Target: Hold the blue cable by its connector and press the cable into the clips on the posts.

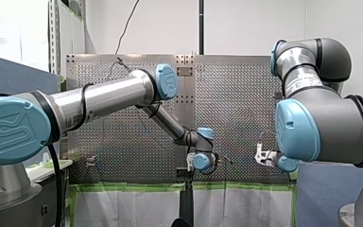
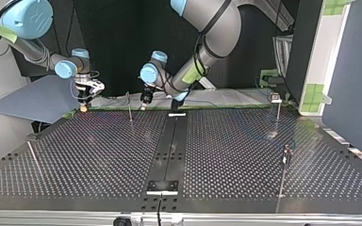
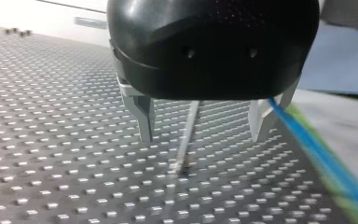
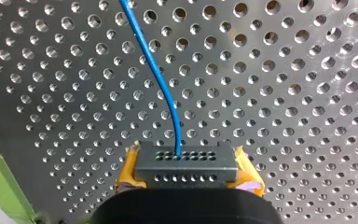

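Right tool point(image 4: 186, 158) is clamped shut on the connector point(image 4: 185, 171), a dark block with rows of small holes. Both yellow pads point(image 4: 127, 176) press its sides. Blue cable point(image 4: 154, 70) leaves the connector's face and runs ahead of the tool in a gentle curve over the perforated tabletop point(image 4: 284, 93). Green tape point(image 4: 0, 177) lies beside the tool at the tabletop's edge.

Left tool point(image 3: 203, 135) is black. Its metal fingers point(image 3: 142, 112) are spread wide with nothing gripped. A thin post point(image 3: 189, 130) stands ahead of it, in line with the gap between the fingers and touching neither. The blue cable passes just outside one finger and runs along the green tape. Cannot tell if it touches that finger.

In the top view both tools sit at the far edge of the tabletop, right tool at far left and left tool near the middle. The thin post is between them, closer to the left tool. Far-right post point(image 2: 277, 108) carries a clip on top. Near-right post point(image 2: 285, 157) stands closer in, well apart from both tools. Cannot tell whether the cable sits in any clip.
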Action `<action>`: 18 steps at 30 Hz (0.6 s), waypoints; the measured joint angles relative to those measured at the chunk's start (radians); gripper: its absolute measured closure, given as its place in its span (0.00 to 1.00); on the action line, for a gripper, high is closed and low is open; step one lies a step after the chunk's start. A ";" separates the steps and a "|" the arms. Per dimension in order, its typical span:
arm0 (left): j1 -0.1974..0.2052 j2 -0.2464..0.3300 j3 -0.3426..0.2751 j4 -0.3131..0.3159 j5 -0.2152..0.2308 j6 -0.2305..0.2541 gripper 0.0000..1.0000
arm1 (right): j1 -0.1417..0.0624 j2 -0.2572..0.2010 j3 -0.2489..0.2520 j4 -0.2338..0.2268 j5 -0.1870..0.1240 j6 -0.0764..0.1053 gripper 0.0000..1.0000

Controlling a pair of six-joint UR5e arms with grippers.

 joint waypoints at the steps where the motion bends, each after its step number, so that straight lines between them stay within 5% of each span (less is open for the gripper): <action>1: -0.001 0.000 -0.009 -0.010 -0.002 0.003 0.01 | 0.000 0.000 0.000 0.003 0.001 0.000 1.00; 9: -0.004 0.001 -0.072 -0.037 -0.037 0.029 0.01 | 0.001 0.000 0.000 0.018 0.002 0.000 1.00; 18: -0.030 0.022 -0.092 -0.038 -0.021 0.054 0.01 | 0.002 0.000 0.000 0.030 0.002 0.000 1.00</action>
